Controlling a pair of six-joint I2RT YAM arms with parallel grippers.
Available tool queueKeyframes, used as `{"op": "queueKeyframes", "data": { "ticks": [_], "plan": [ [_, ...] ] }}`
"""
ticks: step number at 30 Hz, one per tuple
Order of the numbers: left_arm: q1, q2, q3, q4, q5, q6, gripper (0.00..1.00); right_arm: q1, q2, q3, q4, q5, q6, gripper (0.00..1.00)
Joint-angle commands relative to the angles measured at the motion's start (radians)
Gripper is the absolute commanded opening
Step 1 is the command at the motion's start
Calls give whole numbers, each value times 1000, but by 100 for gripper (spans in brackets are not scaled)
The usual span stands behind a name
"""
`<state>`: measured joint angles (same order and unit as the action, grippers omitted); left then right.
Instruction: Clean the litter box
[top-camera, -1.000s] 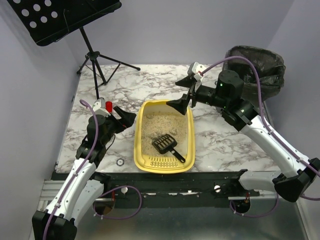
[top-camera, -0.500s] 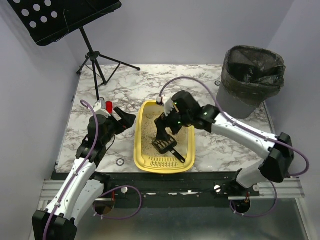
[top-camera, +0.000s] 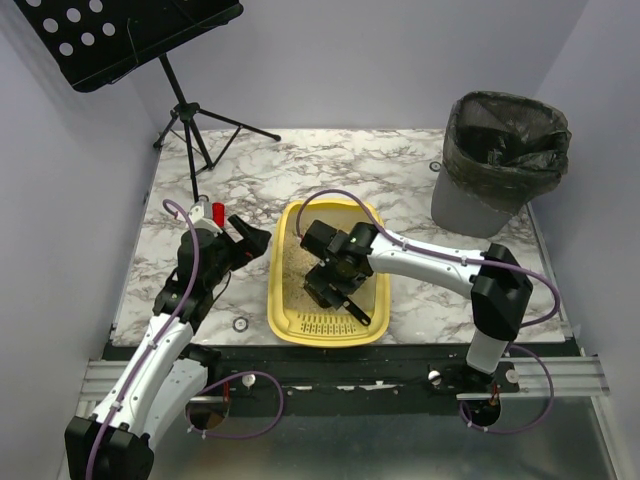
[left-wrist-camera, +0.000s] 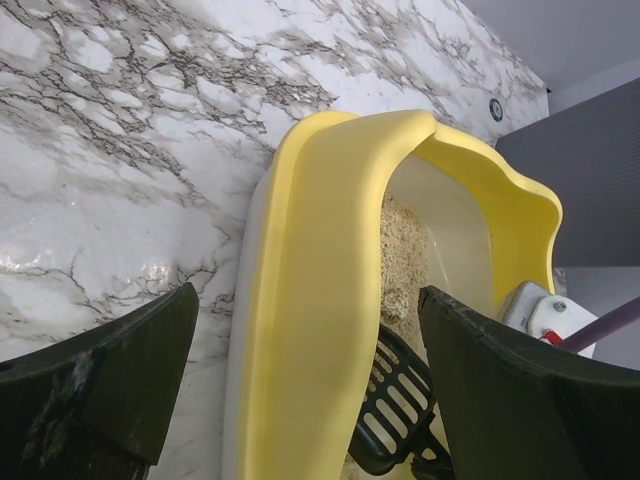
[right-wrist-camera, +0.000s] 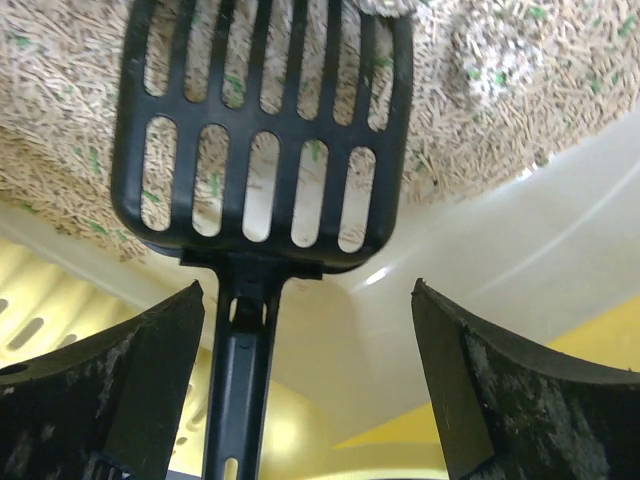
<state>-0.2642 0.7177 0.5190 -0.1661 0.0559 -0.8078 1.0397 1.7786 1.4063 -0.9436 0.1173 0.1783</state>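
Right wrist view: right gripper (right-wrist-camera: 305, 320) spread wide above black slotted plastic scoop (right-wrist-camera: 265, 130) in shallow yellow plastic litter box (top-camera: 277, 292), gripping nothing. Left gripper (left-wrist-camera: 308, 310) open, empty, near box rim.

Table: white marble-patterned top (top-camera: 330, 170) filled mid-frame.
Litter box (top-camera: 276, 285): yellow, sat flat at lower centre.
Bin (top-camera: 465, 210): grey, black-bagged, stood upper right.
Music stand (top-camera: 186, 112): tripod feet upper left.
Ring (top-camera: 240, 324): small, lay lower left.

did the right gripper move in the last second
Yes. The right gripper came from beyond the far right corner of the litter box, nearer and lower, into the box. It is now open over the scoop.
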Motion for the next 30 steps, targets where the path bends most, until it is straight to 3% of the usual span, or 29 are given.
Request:
{"op": "queueKeyframes", "data": {
  "ticks": [1, 11, 16, 20, 21, 22, 23, 30],
  "plan": [
    [-3, 2, -2, -9, -34, 12, 99, 23, 15, 23, -89, 93, 69, 91],
    [-4, -32, -4, -41, -112, -8, 99, 62, 74, 31, -101, 25, 101, 75],
    [-4, -109, -27, -46, -143, -22, 99, 65, 99, 43, -101, 18, 130, 48],
    [-4, -135, -25, -32, -130, -18, 99, 66, 47, 77, -110, 68, 153, 42],
    [-4, -138, -28, -17, -116, -8, 99, 66, 32, 83, -112, 91, 153, 40],
    [-4, -147, -31, 25, -78, -1, 99, 65, -2, 86, -104, 100, 151, 28],
    [-4, -149, -34, 40, -62, -1, 99, 66, -21, 79, -93, 108, 148, 25],
    [-6, -130, -39, 221, 171, 33, 99, 66, -139, 22, -73, 160, 148, 20]
  ]
}}
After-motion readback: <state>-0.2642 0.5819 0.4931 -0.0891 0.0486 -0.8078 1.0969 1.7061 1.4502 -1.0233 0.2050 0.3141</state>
